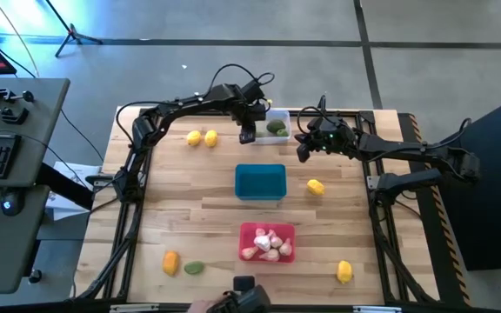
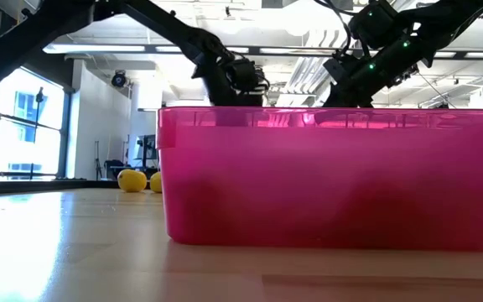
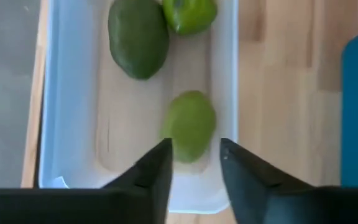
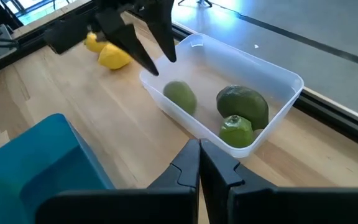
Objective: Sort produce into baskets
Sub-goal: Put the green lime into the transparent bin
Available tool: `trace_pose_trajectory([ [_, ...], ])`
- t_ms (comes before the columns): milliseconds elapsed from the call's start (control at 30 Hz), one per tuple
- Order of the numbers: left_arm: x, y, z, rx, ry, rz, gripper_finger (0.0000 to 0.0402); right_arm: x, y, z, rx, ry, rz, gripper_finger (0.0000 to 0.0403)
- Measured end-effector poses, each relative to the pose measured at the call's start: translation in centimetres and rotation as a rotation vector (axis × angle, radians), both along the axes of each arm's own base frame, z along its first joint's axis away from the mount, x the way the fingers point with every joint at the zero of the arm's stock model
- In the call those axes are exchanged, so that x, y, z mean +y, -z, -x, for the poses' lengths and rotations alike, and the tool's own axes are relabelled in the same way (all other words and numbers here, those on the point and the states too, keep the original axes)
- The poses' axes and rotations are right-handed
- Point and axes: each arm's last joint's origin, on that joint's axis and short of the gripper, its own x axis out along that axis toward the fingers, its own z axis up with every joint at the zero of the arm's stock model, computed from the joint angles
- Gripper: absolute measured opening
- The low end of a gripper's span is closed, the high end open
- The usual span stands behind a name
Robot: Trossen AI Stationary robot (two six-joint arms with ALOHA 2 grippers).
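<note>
Three baskets [image 1: 260, 182] on the counter [image 1: 190, 204]. Five yellow-orange fruits [image 1: 315, 186], four green pieces [image 4: 243, 106]. Garlic bulbs [image 1: 268, 244] in a pile, number unclear.

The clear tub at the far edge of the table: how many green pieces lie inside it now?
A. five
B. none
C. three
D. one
C: the right wrist view shows three green pieces in the clear tub: a pale green one near the left gripper, a dark green one and a small bright green one.
</note>
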Motion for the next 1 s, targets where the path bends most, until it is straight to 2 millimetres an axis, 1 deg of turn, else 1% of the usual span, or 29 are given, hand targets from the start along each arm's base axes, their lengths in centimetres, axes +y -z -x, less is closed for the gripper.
trace_pose_trajectory([
  [133,-0.9,-2.4,0.1,-0.059,-0.02,-0.01,0.0053,0.0,0.0,0.0,0.006,-0.022,0.008,0.0],
  [233,-2.0,-3.9,0.2,-0.094,-0.047,-0.003,0.0013,0.0,0.0,0.0,0.018,-0.039,0.027,0.0],
  [300,-2.8,-4.8,0.1,-0.116,-0.065,0.007,0.0004,0.1,0.0,0.0,0.025,-0.051,0.038,0.0],
  [367,-3.5,-5.4,0.0,-0.134,-0.09,0.024,0.0005,0.1,0.0,-0.1,0.024,-0.067,0.04,0.0],
  [500,-5.2,-5.8,-0.9,-0.164,-0.141,0.043,0.0001,0.1,-0.1,-0.2,0.023,-0.12,0.07,0.0],
  [600,-6.7,-5.1,-2.4,-0.247,-0.182,0.025,0.0,0.1,-0.2,-0.2,0.033,-0.141,0.099,0.0],
  [667,-7.9,-4.2,-3.1,-0.274,-0.204,0.03,0.0,0.1,-0.2,-0.2,0.036,-0.145,0.105,0.0],
  [767,-10.1,-2.7,-4.2,-0.321,-0.215,-0.008,0.0,0.1,-0.2,-0.2,0.033,-0.145,0.107,0.0],
  [933,-13.3,0.2,-4.5,-0.328,-0.234,0.021,0.0,0.1,-0.3,-0.3,0.017,-0.162,0.105,0.0],
  [1000,-14.7,1.0,-4.3,-0.323,-0.229,0.028,0.0,0.2,-0.4,-0.3,0.012,-0.171,0.102,0.0],
])
